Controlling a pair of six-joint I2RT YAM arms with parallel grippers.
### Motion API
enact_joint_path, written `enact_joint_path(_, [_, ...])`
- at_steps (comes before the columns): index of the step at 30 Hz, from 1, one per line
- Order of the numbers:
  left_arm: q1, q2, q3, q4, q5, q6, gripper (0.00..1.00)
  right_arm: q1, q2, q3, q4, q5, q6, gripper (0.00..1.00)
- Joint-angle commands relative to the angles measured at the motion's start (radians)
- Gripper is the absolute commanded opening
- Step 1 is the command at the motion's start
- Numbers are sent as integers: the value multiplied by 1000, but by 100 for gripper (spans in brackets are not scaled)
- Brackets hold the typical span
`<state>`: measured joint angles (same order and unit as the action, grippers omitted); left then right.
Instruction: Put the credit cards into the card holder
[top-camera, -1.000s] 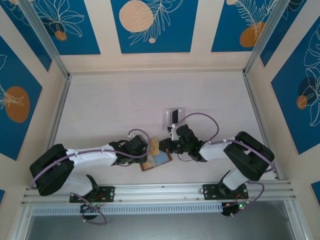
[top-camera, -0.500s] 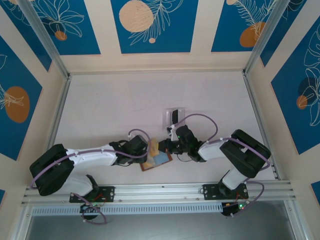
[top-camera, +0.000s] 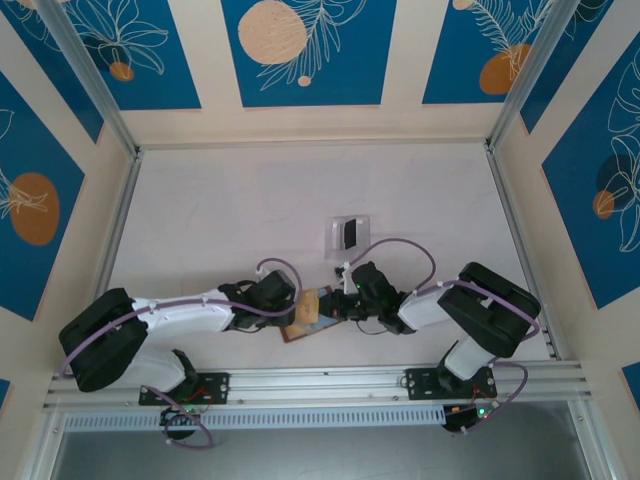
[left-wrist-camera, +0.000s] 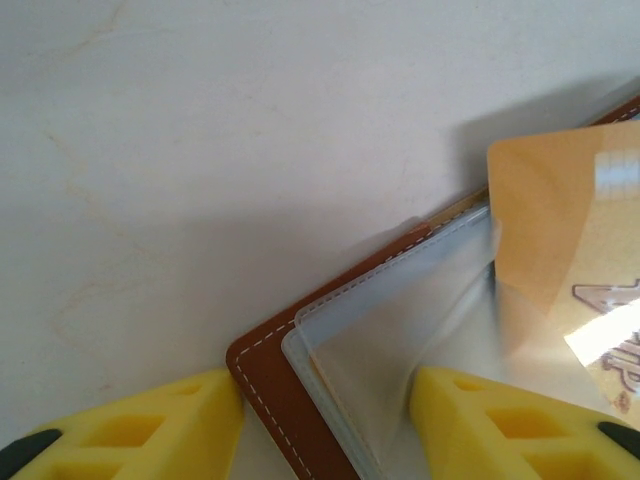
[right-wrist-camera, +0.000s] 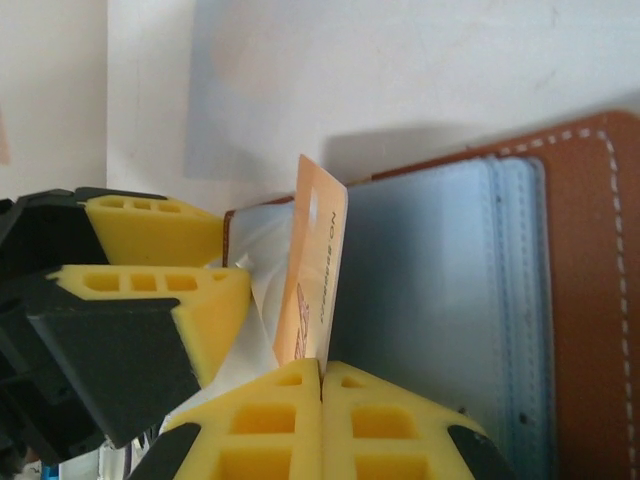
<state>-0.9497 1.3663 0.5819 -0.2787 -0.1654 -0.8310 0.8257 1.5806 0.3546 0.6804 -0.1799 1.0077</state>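
The wallet (right-wrist-camera: 590, 300) lies open on the worktop (top-camera: 220, 220), close to the arm bases. The left gripper (left-wrist-camera: 325, 388) stands astride the wallet's corner, fingers apart, one on the clear sleeve (left-wrist-camera: 400, 320); whether it pinches, I cannot tell. The right gripper (right-wrist-camera: 322, 378) is clamped on a yellow card (right-wrist-camera: 315, 270), held on edge over the wallet beside that sleeve. The card probably goes in best kept square to the pocket mouth and slid gently. Beyond the wallet, a stand (top-camera: 363, 232) holds a dark card (top-camera: 350, 234). Since a second ago, the right gripper has moved from the stand toward the wallet, and the yellow card now hides more of the lining.
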Motion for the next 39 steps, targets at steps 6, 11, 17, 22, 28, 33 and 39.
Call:
enact_joint_path(6, [-17,-102,-43,-128,49,1,54,15,-2,-28,-61,0,-1,0])
enact_joint_path(11, [-16,-137,-35,-149,43,-11,47,17,-9,-25,-75,-9,-8,0])
enact_joint_path(17, [-14,-52,-17,-105,46,1,34,17,-72,-17,-174,-17,-36,0])
enact_joint_path(22, [-15,21,-32,-55,53,-19,24,13,-142,-17,-260,-12,-51,0])
enact_joint_path(28, [-18,19,-81,-13,60,-44,22,20,-133,-22,-256,-15,-44,0])
enact_joint_path(33, [-20,22,-94,-4,63,-45,21,57,-74,-14,-190,-7,-15,0])
enact_joint_path(39, [-23,34,-102,12,67,-49,21,85,-45,-17,-164,16,5,0])
